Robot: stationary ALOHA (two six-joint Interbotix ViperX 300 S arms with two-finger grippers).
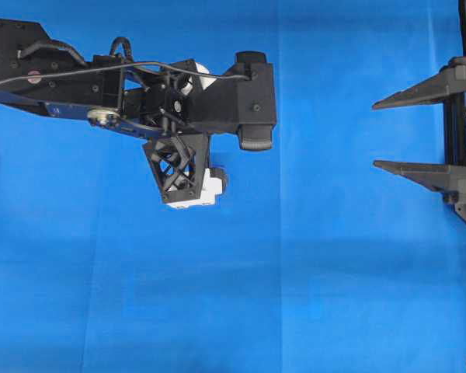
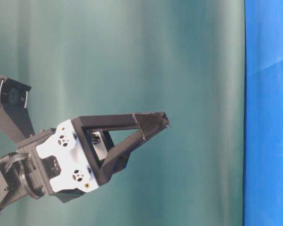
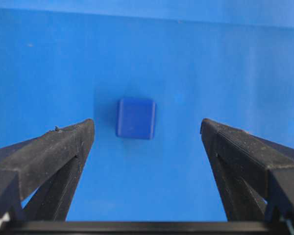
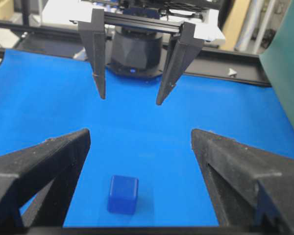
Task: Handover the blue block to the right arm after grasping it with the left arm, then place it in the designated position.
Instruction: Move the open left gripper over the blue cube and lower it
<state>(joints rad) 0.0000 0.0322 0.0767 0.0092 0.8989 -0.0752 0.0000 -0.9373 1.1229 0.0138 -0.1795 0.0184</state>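
Below our left end effector (image 3: 147,129), spread wide and empty, lies the block (image 3: 135,118); our right end effector (image 1: 388,132) waits open. Descending off-centre, we judge, could nudge the block aside.

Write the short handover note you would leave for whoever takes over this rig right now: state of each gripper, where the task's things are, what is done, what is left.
Left gripper: open, empty, pointing down at the blue cloth, held above it.
Right gripper: open, empty, at the right edge of the overhead view.
Blue block: lying free on the cloth, seen between the left fingers in the left wrist view, touched by neither gripper. It does not show in the overhead view.
Done: nothing yet; the block is not grasped.
Left: lower the left gripper and close on the block, lift, pass it to the right gripper, then place it. No marked target spot shows in these views.
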